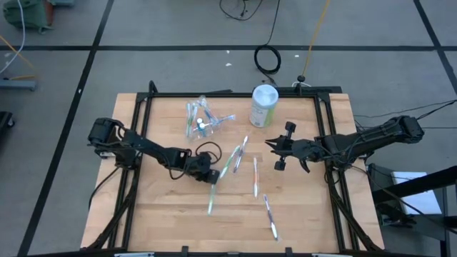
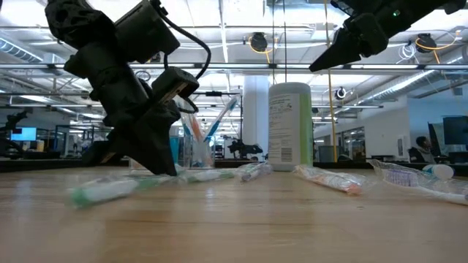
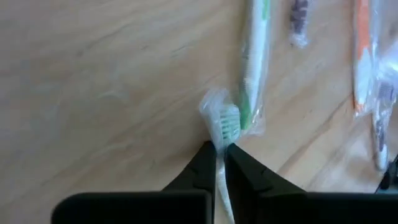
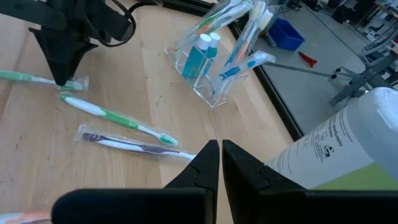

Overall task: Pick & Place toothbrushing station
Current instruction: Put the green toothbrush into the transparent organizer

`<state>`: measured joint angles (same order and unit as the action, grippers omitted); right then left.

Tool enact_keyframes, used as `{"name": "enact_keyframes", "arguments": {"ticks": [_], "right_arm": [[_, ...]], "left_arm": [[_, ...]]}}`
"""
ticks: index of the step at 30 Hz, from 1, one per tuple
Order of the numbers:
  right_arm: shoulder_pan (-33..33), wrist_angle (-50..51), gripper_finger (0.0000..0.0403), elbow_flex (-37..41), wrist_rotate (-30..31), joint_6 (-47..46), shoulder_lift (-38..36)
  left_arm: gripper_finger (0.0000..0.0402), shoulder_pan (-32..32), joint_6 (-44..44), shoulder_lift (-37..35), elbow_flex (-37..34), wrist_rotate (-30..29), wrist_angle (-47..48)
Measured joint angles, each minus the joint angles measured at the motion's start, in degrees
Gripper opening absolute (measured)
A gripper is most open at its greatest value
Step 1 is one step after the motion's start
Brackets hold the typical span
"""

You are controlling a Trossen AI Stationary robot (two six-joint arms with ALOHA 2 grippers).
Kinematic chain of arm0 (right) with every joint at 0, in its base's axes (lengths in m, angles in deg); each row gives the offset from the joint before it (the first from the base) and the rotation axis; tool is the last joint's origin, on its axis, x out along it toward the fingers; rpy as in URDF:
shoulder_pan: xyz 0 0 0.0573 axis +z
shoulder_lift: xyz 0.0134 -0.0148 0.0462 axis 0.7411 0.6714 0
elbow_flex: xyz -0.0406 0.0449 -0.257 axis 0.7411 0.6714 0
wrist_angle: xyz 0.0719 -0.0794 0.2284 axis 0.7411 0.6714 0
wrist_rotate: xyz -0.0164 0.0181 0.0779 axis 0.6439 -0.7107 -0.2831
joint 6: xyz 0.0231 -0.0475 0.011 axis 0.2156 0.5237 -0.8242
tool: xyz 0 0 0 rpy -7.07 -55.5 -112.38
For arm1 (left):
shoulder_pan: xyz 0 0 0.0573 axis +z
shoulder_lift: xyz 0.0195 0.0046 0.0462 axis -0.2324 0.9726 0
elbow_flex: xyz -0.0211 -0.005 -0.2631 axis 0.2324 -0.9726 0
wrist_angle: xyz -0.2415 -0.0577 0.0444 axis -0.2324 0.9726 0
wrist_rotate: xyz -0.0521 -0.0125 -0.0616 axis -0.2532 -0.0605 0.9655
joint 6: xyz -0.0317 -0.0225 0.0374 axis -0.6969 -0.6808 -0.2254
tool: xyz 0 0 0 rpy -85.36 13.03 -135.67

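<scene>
Left gripper (image 1: 212,177): low on the wooden table (image 1: 164,214), fingers pinching the wrapped green-and-white toothbrush (image 1: 212,198) near its bristle end; in the left wrist view the two fingertips (image 3: 205,163) close on the wrapper just behind the bristles.
Right gripper (image 1: 274,145): raised above the table, well apart from the left gripper; fingers pressed together with nothing between them, as the right wrist view shows (image 4: 219,155).
Toothbrushing station (image 1: 202,120): clear plastic cup holding toothbrushes and two small teal tubes, standing toward the table's far edge, beyond the left gripper and apart from it; seen ahead of the right gripper (image 4: 221,56).
Second green toothbrush (image 1: 227,163): lies just ahead of the left gripper's fingertips, wrapped, flat on the table.
Purple toothbrush (image 4: 134,144): wrapped, lies beside the second green one, between the two grippers.
Orange toothbrush (image 1: 255,176): lies flat, below the right gripper.
Outlying toothbrush (image 1: 270,215): lies alone near the table's front edge, well apart from both grippers.
Canister (image 1: 263,106): pale green with a white lid, upright near the right gripper; its label carries small dark print, too fine to read.
</scene>
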<state>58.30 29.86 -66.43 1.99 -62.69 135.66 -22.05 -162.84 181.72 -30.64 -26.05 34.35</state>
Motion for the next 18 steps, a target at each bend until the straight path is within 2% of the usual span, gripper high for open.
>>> {"name": "enact_keyframes", "arguments": {"ticks": [4,9,14,18], "right_arm": [[0.00,0.02,0.0011,0.00,0.00,-0.47,0.00],[0.00,0.06,0.0011,0.00,0.00,-0.78,0.00],[0.00,0.17,0.0011,0.00,0.00,-2.14,0.00],[0.00,0.17,0.0011,0.00,0.00,-2.17,0.00]], "left_arm": [[0.0006,0.08,5.70,0.11,-0.09,0.09,-2.72],[0.0014,-0.43,11.11,-1.43,-0.09,2.39,-6.02],[0.0006,-2.85,13.40,-6.15,-0.09,2.52,-6.20],[0.0013,-6.22,15.97,-11.98,-0.09,-0.78,-6.76]]}}
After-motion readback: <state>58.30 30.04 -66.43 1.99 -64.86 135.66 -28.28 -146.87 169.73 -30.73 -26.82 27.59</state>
